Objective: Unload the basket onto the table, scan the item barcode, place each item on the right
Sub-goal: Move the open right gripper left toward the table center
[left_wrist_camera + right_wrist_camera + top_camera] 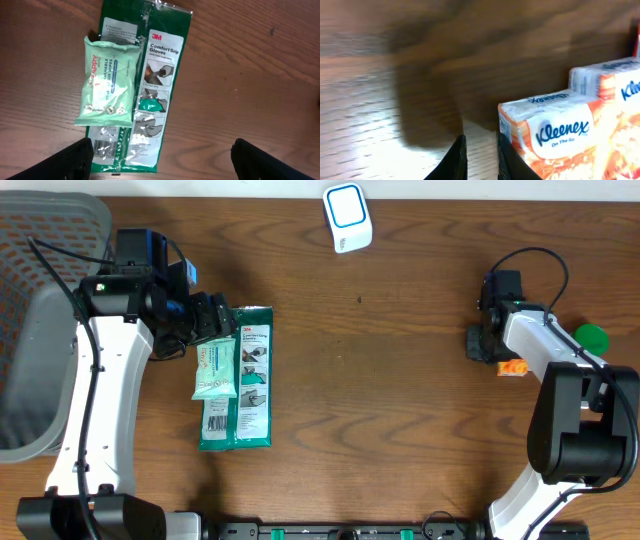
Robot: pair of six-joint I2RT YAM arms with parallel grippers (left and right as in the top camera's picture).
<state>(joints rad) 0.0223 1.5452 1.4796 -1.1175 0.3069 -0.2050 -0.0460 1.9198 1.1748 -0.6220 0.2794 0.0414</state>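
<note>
**Wide on the left, narrow on the right**

From the left wrist we see the left gripper (162, 147) spread wide and holding nothing, above a green pack (157, 65) printed "3M Comfort Grip Gloves". A pale wipes pouch (107, 82) (its red lettering seems to read "Zappy") lies on that pack's left half. What looks like a barcode (102, 148) shows just below the pouch.

The right gripper (480, 157) stands nearly closed, with a thin strip of table (370, 100) between its fingers and nothing gripped. Just beside it is a Kleenex pack (555, 135) marked "On The Go".

Only the overhead view gives us the white scanner (347, 218), well apart from both grippers, and the grey basket (40, 240).
</note>
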